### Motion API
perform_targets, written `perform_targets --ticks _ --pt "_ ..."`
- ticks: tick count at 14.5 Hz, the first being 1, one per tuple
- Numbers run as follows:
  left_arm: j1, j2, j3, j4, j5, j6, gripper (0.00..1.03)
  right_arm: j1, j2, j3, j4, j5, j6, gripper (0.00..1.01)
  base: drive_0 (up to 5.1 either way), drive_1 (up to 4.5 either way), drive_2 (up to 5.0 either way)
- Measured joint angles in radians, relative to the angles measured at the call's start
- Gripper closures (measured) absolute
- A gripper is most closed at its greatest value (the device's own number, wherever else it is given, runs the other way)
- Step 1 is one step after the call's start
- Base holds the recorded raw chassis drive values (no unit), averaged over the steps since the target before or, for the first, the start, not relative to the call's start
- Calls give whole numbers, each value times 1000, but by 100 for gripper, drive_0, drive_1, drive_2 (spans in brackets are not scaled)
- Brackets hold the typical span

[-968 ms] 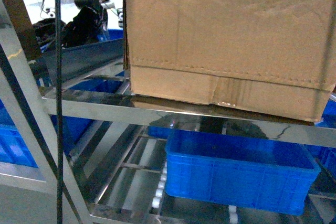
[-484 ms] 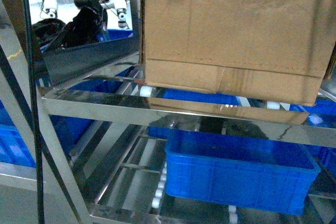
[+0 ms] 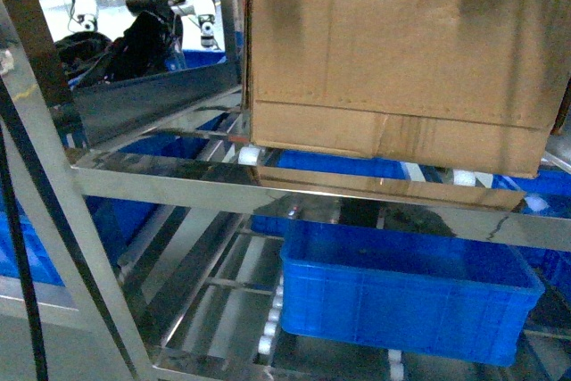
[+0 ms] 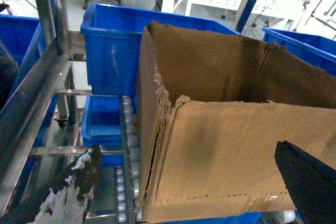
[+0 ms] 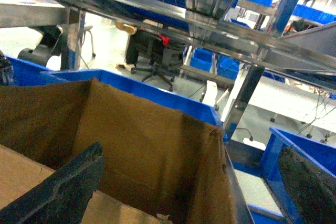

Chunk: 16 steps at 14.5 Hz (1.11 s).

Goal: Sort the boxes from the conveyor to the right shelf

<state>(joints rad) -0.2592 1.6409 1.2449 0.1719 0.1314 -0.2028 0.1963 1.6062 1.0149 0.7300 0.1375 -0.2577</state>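
On the shelf (image 3: 268,186), resting across white rollers (image 3: 249,156): brown carton (image 3: 401,51), sitting where rails can be carrying it inward. Flanking it, left claw (image 4: 184,182) and right claw (image 5: 194,182), both spread wide, gripping nothing.

Left gripper (image 4: 184,182) is showing two dark, near-black fingers (image 4: 310,179); the one at lower left is wearing scuffed white patches, chalky and flaking over its tip. Right gripper (image 5: 184,182) is showing the same dark, matte fingers (image 5: 58,192), broad and blunt, their surface looking rough and slightly textured, edges blurring.
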Motion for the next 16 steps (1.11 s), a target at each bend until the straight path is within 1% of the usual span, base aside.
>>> perform_targets --ticks 1,2,3,6,7,8,9,10,11,12,13,14,16 --pt "10 -50 -71 37 -4 12 5 13 -43 -51 48 -2 -14 3 0 0 0" --pt "30 -117 -144 37 -9 21 5 26 -105 -93 45 -2 -18 3 0 0 0" --pt "59 -202 -214 16 -24 27 5 26 -187 -130 -11 -9 -14 3 0 0 0" --pt "84 -271 -257 -13 -40 27 5 25 -247 -151 -58 -13 -11 3 0 0 0" --pt "106 -334 -290 -47 -48 27 5 18 -299 -164 -111 -15 5 3 0 0 0" --pt "152 -468 -353 -121 -69 33 5 10 -409 -200 -204 -11 17 3 0 0 0" --pt "221 -617 -406 -215 -90 49 5 5 -531 -236 -304 39 12 3 0 0 0" --pt "229 -636 -408 -203 -99 54 5 5 -550 -238 -298 55 2 3 0 0 0" --pt "224 -628 -407 -211 -95 56 5 5 -546 -239 -304 57 -3 3 0 0 0" --pt "222 -615 -408 -215 -92 58 5 -2 -553 -238 -408 45 47 11 0 0 0" --pt "224 -619 -408 -210 -95 60 5 -26 -613 -323 -401 25 140 26 0 0 0" --pt "224 -619 -408 -210 -95 60 5 -30 -622 -338 -395 25 150 28 0 0 0" --pt "225 -619 -408 -211 -95 61 5 -44 -656 -393 -377 18 181 35 0 0 0"
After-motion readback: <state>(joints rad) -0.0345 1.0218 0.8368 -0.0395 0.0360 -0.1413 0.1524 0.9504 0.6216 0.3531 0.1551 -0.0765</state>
